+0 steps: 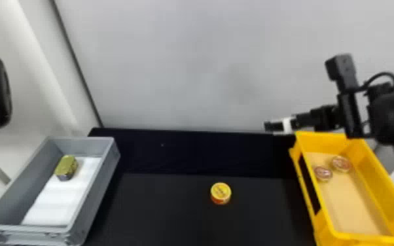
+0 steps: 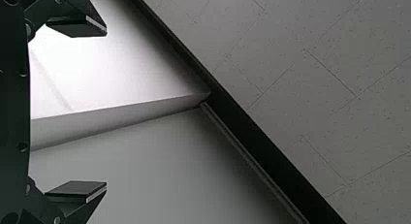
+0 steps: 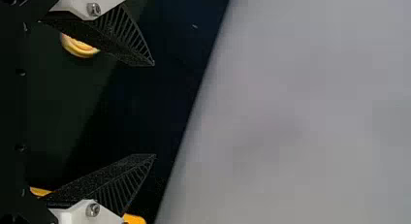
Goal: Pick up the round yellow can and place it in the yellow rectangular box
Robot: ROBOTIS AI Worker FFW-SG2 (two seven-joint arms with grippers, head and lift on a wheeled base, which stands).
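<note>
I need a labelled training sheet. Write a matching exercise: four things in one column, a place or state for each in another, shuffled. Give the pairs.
1. round yellow can
2. green tin
3. yellow rectangular box
4. right gripper

A. fingers apart, nothing between them
B. on the black tabletop
C. holds two round items
D. inside the gray box

Pairs: 1-B; 2-D; 3-C; 4-A

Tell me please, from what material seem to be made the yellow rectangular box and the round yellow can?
The yellow rectangular box looks like rigid moulded plastic, smooth and fairly matte: its walls and rim share one yellow. The round yellow can is probably metal with a printed finish, judging by its short drum shape, marked yellow top and red side; cardboard remains possible.
</note>
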